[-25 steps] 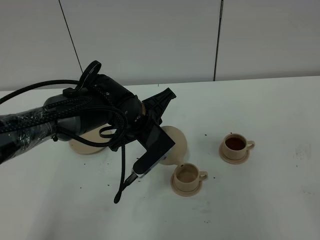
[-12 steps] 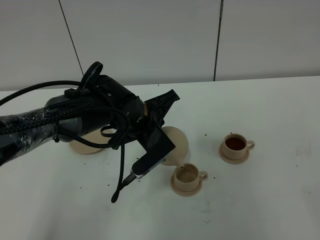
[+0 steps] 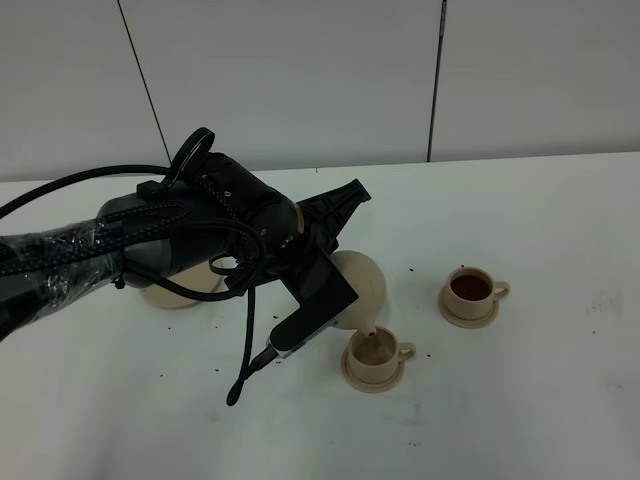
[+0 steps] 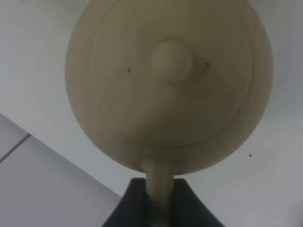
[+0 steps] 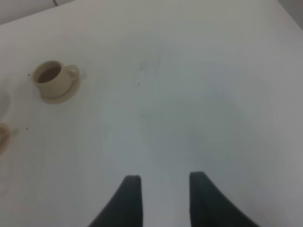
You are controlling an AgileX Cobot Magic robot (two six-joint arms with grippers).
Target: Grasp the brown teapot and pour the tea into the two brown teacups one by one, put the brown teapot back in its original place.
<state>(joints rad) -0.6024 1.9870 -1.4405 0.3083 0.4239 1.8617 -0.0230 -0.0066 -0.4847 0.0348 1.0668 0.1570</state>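
The brown teapot hangs tipped above the table with its spout down over the near teacup. My left gripper is shut on its loop handle, and the lid and knob face the wrist camera. The far teacup stands on its saucer and holds dark tea; the right wrist view also shows this far teacup. The wide saucer lies behind the left arm, partly hidden. My right gripper is open over bare table, outside the high view.
A black cable dangles from the left wrist down to the left of the near cup. Small dark specks dot the white table. A grey panelled wall runs along the back edge.
The left arm has shifted slightly right and rolled further, tipping the teapot more steeply with its spout still over the near cup. The cups have not moved.
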